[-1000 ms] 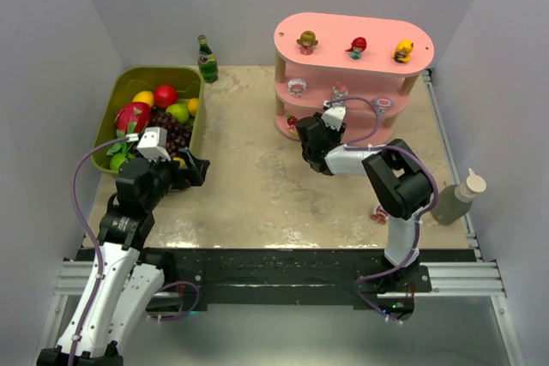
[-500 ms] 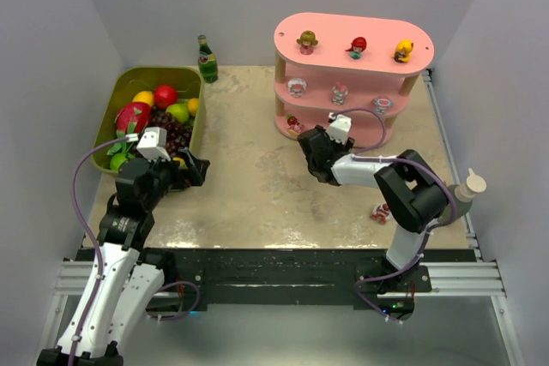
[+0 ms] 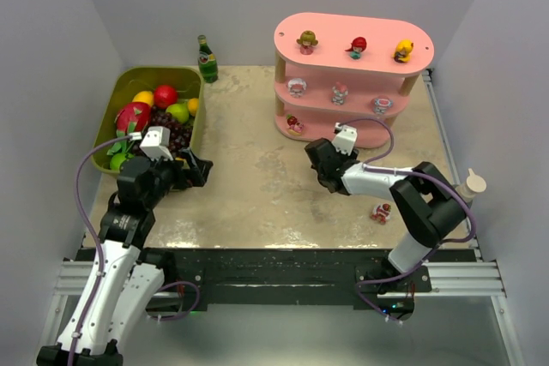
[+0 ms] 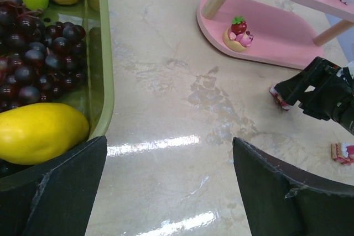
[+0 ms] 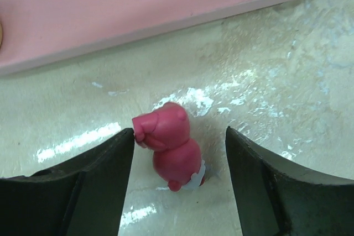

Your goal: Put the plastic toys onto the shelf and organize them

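Note:
The pink three-tier shelf stands at the back right. Its top board holds a brown-haired toy, a red one and a yellow one. Three more toys sit on the middle tier, and one on the bottom tier, also in the left wrist view. My right gripper is low on the table before the shelf, open, its jaws either side of a small pink toy. The left finger touches its head. Another toy lies on the table. My left gripper is open and empty.
An olive-green bin of toy fruits stands at the left, its wall close beside my left gripper. A green bottle stands at the back. A beige bottle stands at the right edge behind my right arm.
My right gripper has drawn back from the shelf's bottom tier toward the near side and come down around the pink toy on the table. The left arm has barely moved.

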Controlling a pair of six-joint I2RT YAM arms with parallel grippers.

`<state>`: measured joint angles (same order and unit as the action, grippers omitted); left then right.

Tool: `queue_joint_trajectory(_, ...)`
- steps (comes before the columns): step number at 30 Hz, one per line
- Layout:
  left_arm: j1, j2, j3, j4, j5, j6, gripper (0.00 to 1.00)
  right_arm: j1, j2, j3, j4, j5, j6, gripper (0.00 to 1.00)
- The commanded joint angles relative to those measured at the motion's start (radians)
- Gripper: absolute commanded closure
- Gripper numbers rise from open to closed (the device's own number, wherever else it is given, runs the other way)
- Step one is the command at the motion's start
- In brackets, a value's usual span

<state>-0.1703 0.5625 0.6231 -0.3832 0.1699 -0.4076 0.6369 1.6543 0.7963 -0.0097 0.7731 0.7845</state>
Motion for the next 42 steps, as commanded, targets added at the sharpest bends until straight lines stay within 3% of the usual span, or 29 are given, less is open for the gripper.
queue_joint_trajectory(1, 0.005, 0.037, 0.009, 0.052, 0.091, 0.020, 0.00, 0.004, 0.002, 0.015, 0.033, -0.060, -0.059, 0.33)
queue_joint_trajectory(7, 0.005, 0.062, 0.006, 0.144, 0.232, -0.019, 0.00, 0.003, 0.059, 0.059, 0.037, -0.144, -0.114, 0.43)
queue_joint_trajectory(13, 0.000, 0.134, 0.000, 0.217, 0.321, -0.049, 0.00, 0.003, 0.082, 0.116, -0.038, -0.222, -0.143, 0.60)
queue_joint_trajectory(18, -0.050, 0.165, -0.036, 0.320, 0.347, -0.094, 0.00, 0.001, 0.015, 0.132, -0.139, -0.317, -0.169, 0.99)
queue_joint_trajectory(25, -0.104, 0.183, -0.080, 0.407, 0.326, -0.135, 0.00, 0.003, -0.194, 0.208, -0.494, -0.604, -0.107, 1.00)
queue_joint_trajectory(28, -0.113, 0.177, -0.105, 0.432, 0.307, -0.157, 0.00, 0.001, -0.231, 0.205, -0.556, -0.760, -0.050, 1.00)
queue_joint_trajectory(33, -0.159, 0.185, -0.155, 0.489, 0.272, -0.191, 0.00, 0.003, -0.222, 0.185, -0.590, -1.084, 0.051, 1.00)
queue_joint_trajectory(42, -0.245, 0.238, -0.215, 0.553, 0.183, -0.201, 0.02, 0.003, -0.218, 0.136, -0.624, -1.343, 0.197, 1.00)
